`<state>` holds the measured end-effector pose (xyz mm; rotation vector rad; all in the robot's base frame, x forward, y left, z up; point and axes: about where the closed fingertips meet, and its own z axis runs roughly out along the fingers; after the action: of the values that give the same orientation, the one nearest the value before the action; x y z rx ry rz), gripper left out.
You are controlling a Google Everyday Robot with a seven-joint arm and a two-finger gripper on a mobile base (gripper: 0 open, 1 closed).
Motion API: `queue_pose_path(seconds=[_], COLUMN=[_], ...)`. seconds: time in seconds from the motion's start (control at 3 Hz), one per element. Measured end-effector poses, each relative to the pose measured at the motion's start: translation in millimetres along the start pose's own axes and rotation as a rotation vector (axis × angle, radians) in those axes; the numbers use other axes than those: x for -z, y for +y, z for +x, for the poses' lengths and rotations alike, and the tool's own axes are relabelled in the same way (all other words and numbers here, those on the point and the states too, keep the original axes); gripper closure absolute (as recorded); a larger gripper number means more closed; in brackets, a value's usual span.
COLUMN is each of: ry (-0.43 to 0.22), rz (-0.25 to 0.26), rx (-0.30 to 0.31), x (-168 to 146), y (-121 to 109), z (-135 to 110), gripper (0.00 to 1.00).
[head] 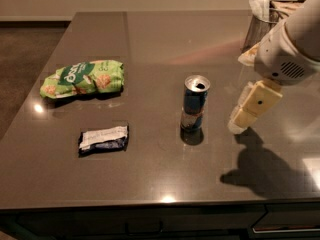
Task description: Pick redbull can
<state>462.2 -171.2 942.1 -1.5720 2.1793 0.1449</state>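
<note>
The redbull can (195,103) stands upright near the middle of the dark table (165,174). It is blue and silver with a silver top and an open pull-tab hole. My gripper (239,123) hangs from the white arm at the right, a short way to the right of the can and a little above the tabletop. It is apart from the can and holds nothing that I can see.
A green snack bag (82,78) lies at the left. A dark wrapped bar with a white label (103,138) lies in front of it. A wire-mesh metal cup (261,28) with napkins stands at the back right, partly behind my arm.
</note>
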Motion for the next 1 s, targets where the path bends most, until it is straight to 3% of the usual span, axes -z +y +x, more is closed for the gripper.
queue_pose_path(seconds=[1.0], ry=[-0.2], rz=[-0.108], rx=[0.03], x=[-50], y=[12], z=[-71], gripper=[0.0])
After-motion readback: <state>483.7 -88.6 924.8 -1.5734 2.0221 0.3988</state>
